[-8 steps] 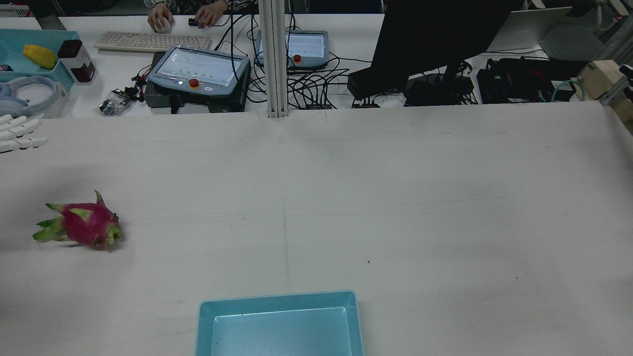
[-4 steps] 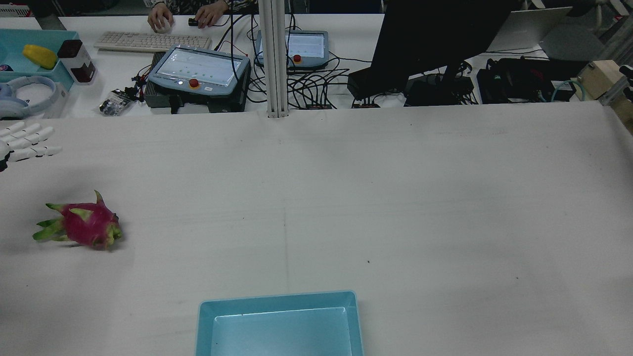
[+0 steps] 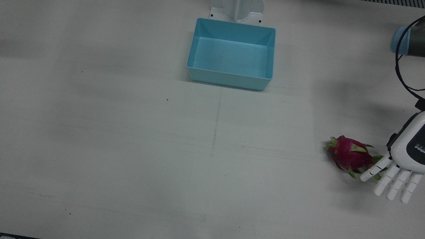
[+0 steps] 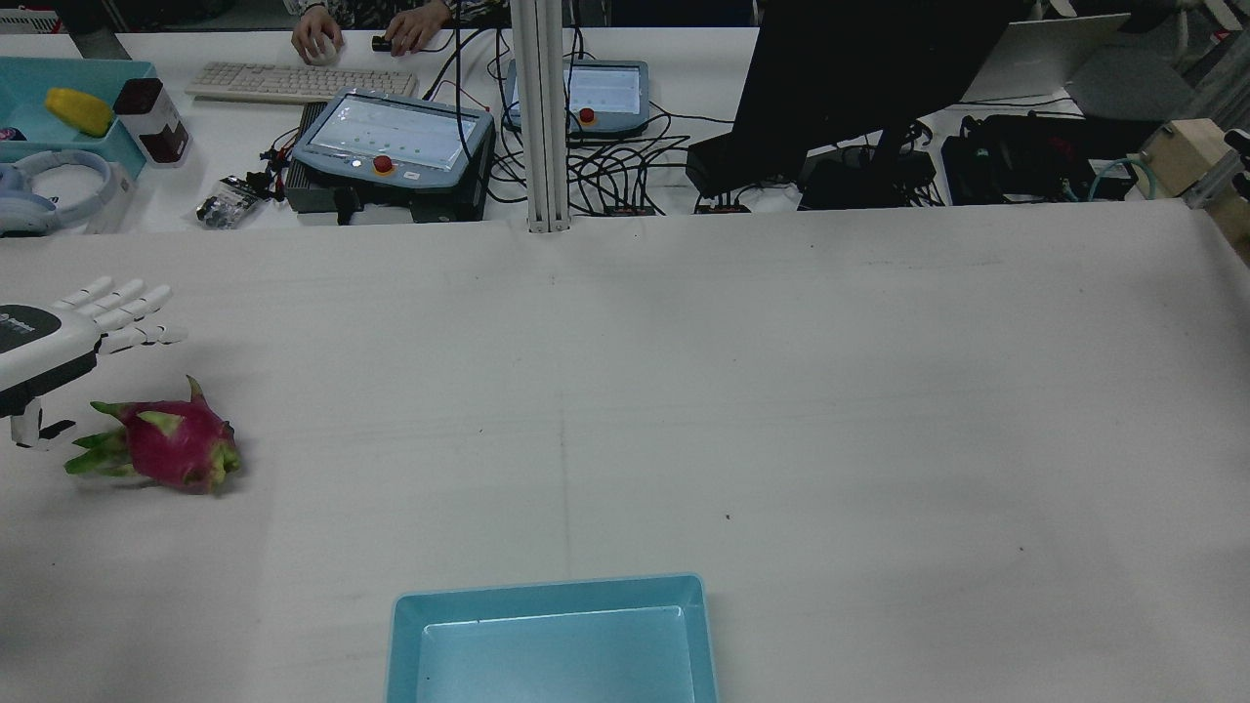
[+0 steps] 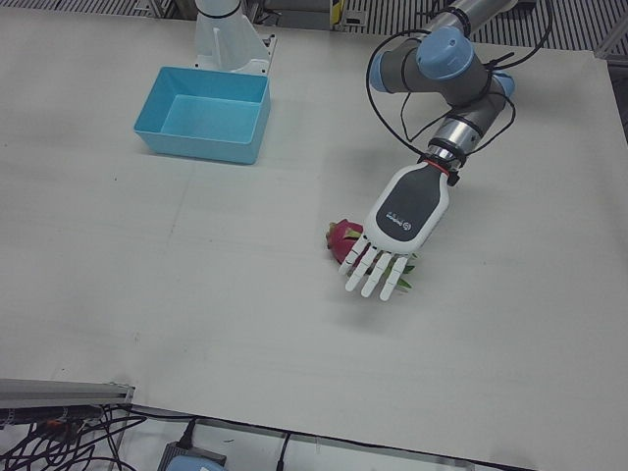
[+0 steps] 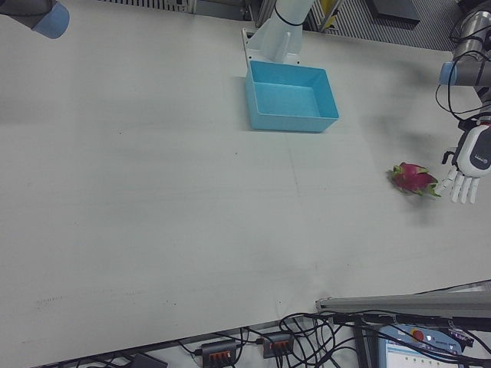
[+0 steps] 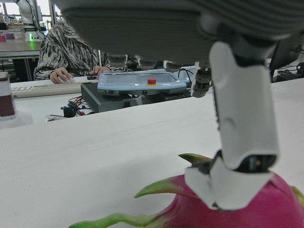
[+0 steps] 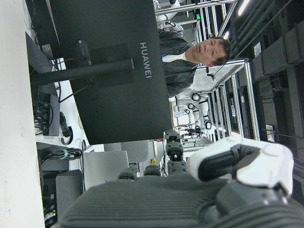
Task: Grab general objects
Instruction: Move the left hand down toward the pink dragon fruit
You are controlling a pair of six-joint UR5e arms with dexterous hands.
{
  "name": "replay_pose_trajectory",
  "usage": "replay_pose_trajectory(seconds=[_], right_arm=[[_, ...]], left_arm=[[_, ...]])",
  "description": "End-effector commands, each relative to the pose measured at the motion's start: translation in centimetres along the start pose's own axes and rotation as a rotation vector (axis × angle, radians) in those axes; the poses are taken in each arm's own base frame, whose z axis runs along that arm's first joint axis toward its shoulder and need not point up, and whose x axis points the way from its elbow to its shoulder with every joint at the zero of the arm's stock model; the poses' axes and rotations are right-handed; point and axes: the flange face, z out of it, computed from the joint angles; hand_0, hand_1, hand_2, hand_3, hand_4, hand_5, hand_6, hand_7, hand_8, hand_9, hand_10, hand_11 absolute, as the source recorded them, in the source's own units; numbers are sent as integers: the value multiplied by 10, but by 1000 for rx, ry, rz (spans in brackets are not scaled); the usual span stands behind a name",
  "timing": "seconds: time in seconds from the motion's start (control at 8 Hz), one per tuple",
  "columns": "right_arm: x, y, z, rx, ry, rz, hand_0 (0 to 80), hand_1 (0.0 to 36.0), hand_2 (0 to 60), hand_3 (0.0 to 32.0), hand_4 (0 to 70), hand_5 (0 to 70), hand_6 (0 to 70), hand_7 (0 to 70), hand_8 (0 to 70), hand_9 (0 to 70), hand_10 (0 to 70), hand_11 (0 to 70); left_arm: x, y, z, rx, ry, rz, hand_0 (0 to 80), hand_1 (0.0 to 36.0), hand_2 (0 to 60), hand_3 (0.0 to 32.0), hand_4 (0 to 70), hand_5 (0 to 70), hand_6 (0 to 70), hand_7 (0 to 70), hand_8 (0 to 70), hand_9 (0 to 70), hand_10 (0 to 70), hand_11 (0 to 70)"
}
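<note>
Dragon fruit (image 4: 156, 444): we find it lying on its side on the table (image 4: 781, 391), on the left arm's half, well apart from the blue bin (image 4: 552, 640).

Left hand (image 4: 68, 332): we see it spread beside the fruit's leafy end, fingers (image 3: 393, 181) straight and apart, holding nothing.

Change: a second ago only fingertips showed at the rear view's left edge, well clear of the fruit; half a second ago they had crept inward; now we have the whole palm in frame, just beside the fruit. The fruit itself has not shifted.

Meaning: we judge this the approach stage. No grasp yet; the fingers must still curl round the body.

Left hand view: we see the thumb (image 7: 242, 142) hanging just over the pink skin (image 7: 256, 209); contact or a small gap, we cannot tell. No other view gives this.

Left-front view: the hand (image 5: 392, 231) covers much of the fruit (image 5: 341, 238), but it is alongside it, not over it, as the front view hints.

Right hand (image 8: 190, 194): only its own camera shows it, pointing at a monitor (image 8: 109, 71) away from the table; nothing is seen in it, but how far open it is we cannot tell.

Blue bin: empty in the front view (image 3: 230, 53).
</note>
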Motion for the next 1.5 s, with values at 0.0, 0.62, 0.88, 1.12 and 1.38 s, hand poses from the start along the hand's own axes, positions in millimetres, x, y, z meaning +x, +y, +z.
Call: replay_pose_trajectory(seconds=[0.0, 0.62, 0.88, 1.12, 1.38], right_arm=[[0, 0, 0, 0, -2, 1, 0, 0, 0, 0, 0, 0, 0, 0, 0, 0, 0, 0], [0, -1, 0, 2, 0, -1, 0, 0, 0, 0, 0, 0, 0, 0, 0, 0, 0, 0], [-1, -1, 0, 2, -2, -1, 0, 0, 0, 0, 0, 0, 0, 0, 0, 0, 0, 0], [0, 0, 0, 0, 0, -1, 0, 0, 0, 0, 0, 0, 0, 0, 0, 0, 0, 0], [0, -1, 0, 2, 0, -1, 0, 0, 0, 0, 0, 0, 0, 0, 0, 0, 0, 0]], left_arm=[[48, -3, -7, 1, -6, 1, 514, 296, 468, 70, 0, 0, 0, 0, 0, 0, 0, 0], [63, -27, -24, 47, -58, -9, 482, 220, 268, 80, 0, 0, 0, 0, 0, 0, 0, 0], [102, -54, -20, 87, -73, -15, 483, 237, 330, 76, 0, 0, 0, 0, 0, 0, 0, 0], [104, -50, -17, 78, -83, -5, 482, 251, 388, 60, 0, 0, 0, 0, 0, 0, 0, 0], [100, -35, -8, 55, -82, 71, 485, 256, 392, 66, 0, 0, 0, 0, 0, 0, 0, 0]])
